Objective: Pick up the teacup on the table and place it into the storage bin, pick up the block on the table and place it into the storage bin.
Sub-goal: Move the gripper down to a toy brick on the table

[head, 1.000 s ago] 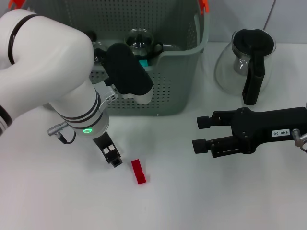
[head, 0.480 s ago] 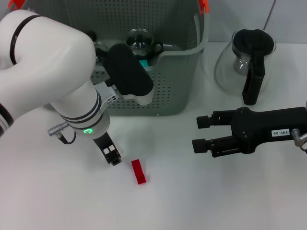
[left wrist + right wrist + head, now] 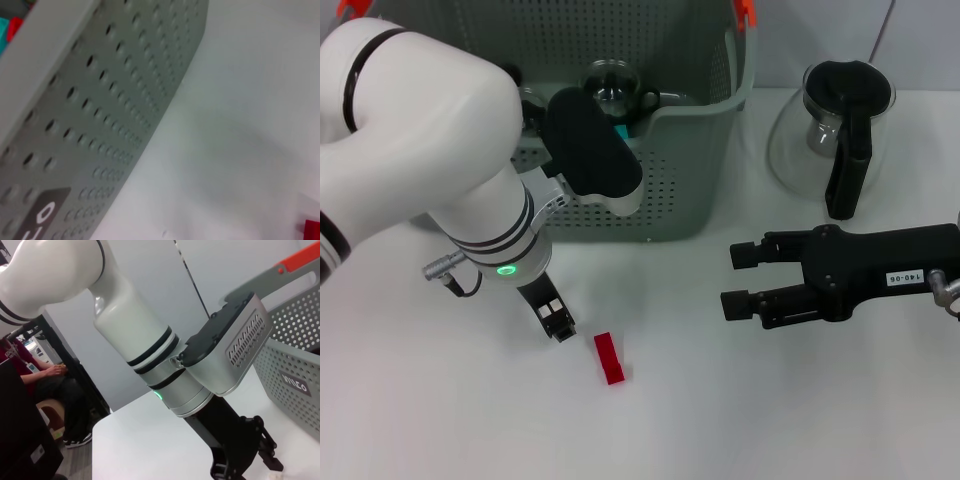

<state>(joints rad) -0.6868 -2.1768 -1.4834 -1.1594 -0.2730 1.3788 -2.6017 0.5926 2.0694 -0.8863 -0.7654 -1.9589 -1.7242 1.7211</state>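
Observation:
A small red block (image 3: 609,358) lies flat on the white table, in front of the storage bin (image 3: 695,150). My left gripper (image 3: 557,324) points down at the table just left of the block, not touching it, and is partly open. The right wrist view shows the same left gripper (image 3: 247,460) with its fingers apart above the table. A clear glass teacup (image 3: 609,88) sits inside the bin. In the left wrist view I see the bin wall (image 3: 105,100) and one corner of the block (image 3: 313,230). My right gripper (image 3: 735,280) hovers open and empty at the right.
A glass carafe (image 3: 840,125) with a black handle and lid stands at the back right, beside the bin. Orange clips (image 3: 746,10) mark the bin's handles. A teal item (image 3: 619,131) also lies in the bin. A seated person (image 3: 47,380) is in the background.
My left gripper has closed a little. The block and the right arm have not moved.

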